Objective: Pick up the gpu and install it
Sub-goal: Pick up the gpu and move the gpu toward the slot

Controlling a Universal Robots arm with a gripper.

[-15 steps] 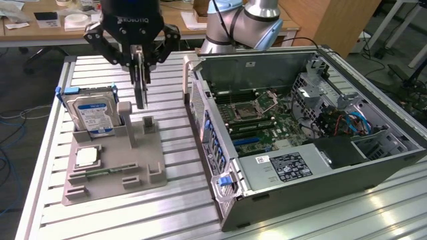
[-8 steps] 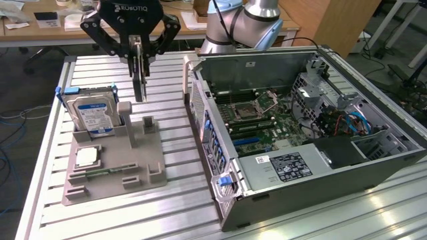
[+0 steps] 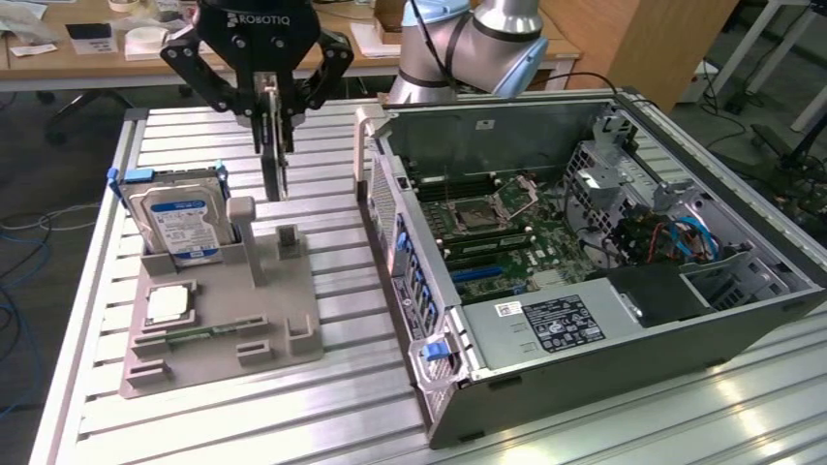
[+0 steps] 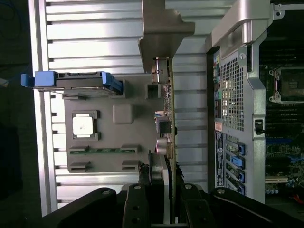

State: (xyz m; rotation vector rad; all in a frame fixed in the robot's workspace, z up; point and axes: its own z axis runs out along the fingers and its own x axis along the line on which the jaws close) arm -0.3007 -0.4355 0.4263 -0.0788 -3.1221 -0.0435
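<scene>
Pincer: gripper (image 3: 271, 102) (image 4: 161, 173) points down, fingers (image 3: 300, 92) pressed onto the gpu from both flat sides, pinching it at its upper end.
Held item: gpu (image 3: 274, 165) (image 4: 166, 109), thin dark card, seen edge-on, hangs upright below the fingers; small components and silvery metal show along it in the wrist view.
Gpu pos.: in the air over the fixture edge nearest the PC case, between hard drive and case; can't tell any contact w/ the fixture.
Below: grey fixture tray (image 3: 220, 329) (image 4: 114, 147) w/ upright posts and slots, lying flat on the table.
In fixture: hard drive (image 3: 181, 223) (image 4: 80, 80), silver w/ blue-white label and blue side rails, standing on edge at the far end in the exterior view; square silver chip (image 3: 168, 303) (image 4: 84, 126) flat in its recess; thin green strip (image 3: 194, 334) (image 4: 102, 150) in a slot near the chip.
Beside fixture: PC case (image 3: 621, 329) (image 4: 232, 95), open side up, just to the exterior view's right of the tray, well clear of the card.
Inside case: motherboard (image 3: 517, 242) w/ CPU socket (image 3: 485, 208) (image 4: 285, 85), blue slots, cables, labelled PSU.
Surface: slatted aluminium table (image 3: 323, 407) (image 4: 95, 33).
Behind: robot arm (image 3: 478, 48), silver w/ blue joint cap, rising behind the case; wooden desks (image 3: 77, 58) w/ clutter.
</scene>
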